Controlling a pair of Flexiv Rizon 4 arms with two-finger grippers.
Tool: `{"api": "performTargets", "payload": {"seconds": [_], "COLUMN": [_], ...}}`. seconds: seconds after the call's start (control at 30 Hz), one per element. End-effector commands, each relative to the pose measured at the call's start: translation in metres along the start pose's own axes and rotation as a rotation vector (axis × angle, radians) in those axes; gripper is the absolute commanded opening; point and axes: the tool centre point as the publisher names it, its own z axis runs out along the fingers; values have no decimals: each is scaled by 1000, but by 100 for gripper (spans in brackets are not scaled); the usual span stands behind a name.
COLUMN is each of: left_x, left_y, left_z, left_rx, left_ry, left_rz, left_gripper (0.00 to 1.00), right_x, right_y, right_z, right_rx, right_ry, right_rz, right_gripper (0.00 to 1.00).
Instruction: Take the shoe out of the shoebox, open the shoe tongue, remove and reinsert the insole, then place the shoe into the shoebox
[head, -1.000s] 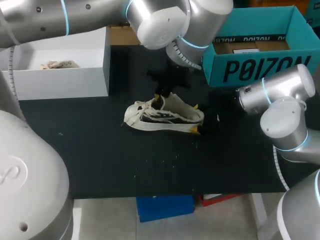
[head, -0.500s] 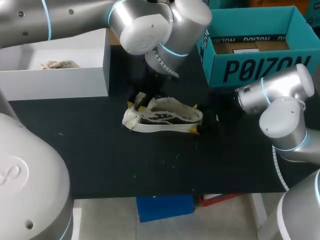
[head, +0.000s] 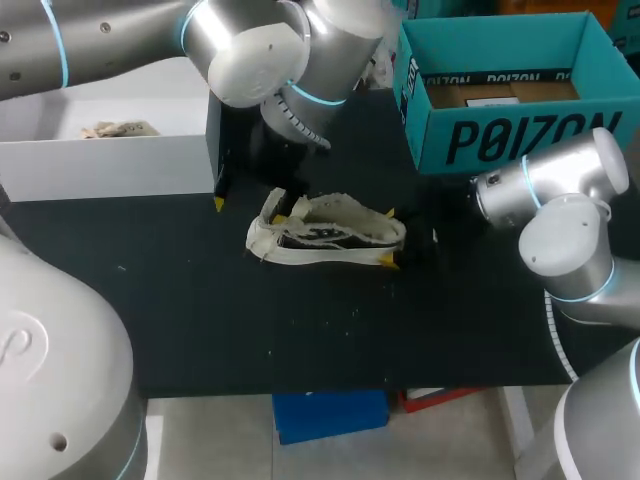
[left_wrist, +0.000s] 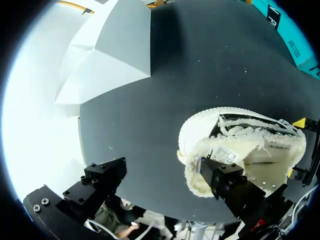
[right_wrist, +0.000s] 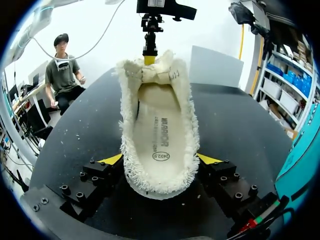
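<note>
2 fingers of my right gripper pinch the shoe at its heel, on the table near the shoebox. My left gripper is spread wide, 1 finger at the tongue.

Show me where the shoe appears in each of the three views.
Head view: shoe in the middle of the table.
Left wrist view: shoe at one finger of the open left gripper.
Right wrist view: shoe held in the right gripper.
Shared landmark: the teal shoebox beside the shoe.
</note>
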Motion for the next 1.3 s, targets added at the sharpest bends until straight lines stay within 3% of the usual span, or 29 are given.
{"api": "performTargets", "payload": {"seconds": [0.03, 0.23, 0.37, 0.53, 0.57, 0.6, 0.63, 0.8, 0.83, 0.97, 1.07, 1.3], "left_x": [1, 3, 0, -4, -5, -5, -5, 7, 14, 28, 48, 48], "left_y": [-2, -4, -5, 0, 1, 2, 2, 6, 12, 30, 35, 35], "left_z": [17, 26, 18, -18, -29, -37, -42, -67, -74, -99, -108, -108], "left_rx": [-11, -21, 14, 188, 221, 263, 270, 260, 210, 259, 252, 270], "left_ry": [27, 66, 115, 251, 291, 308, 340, 534, 579, 739, 702, 765], "left_rz": [1, -3, 51, 331, 441, 532, 600, 1254, 1366, 1451, 1576, 1781], "left_gripper": [100, 100, 100, 98, 39, 6, 0, 0, 0, 0, 0, 0], "right_x": [-1, -1, -1, -1, -1, -1, -1, -1, -1, -1, -1, -1], "right_y": [-2, -2, -2, -2, -2, -2, -2, -2, -2, -2, -2, -2], "right_z": [1, 1, 1, 1, 1, 1, 1, 1, 1, 1, 1, 1], "right_rx": [1, 1, 1, 1, 1, 1, 1, 1, 1, 1, 1, 1], "right_ry": [-1, -1, -1, -1, -1, -1, -1, -1, -1, -1, -1, -1], "right_rz": [1, 1, 1, 1, 1, 1, 1, 1, 1, 1, 1, 1], "right_gripper": [0, 0, 0, 0, 0, 0, 0, 0, 0, 0, 0, 0]}}
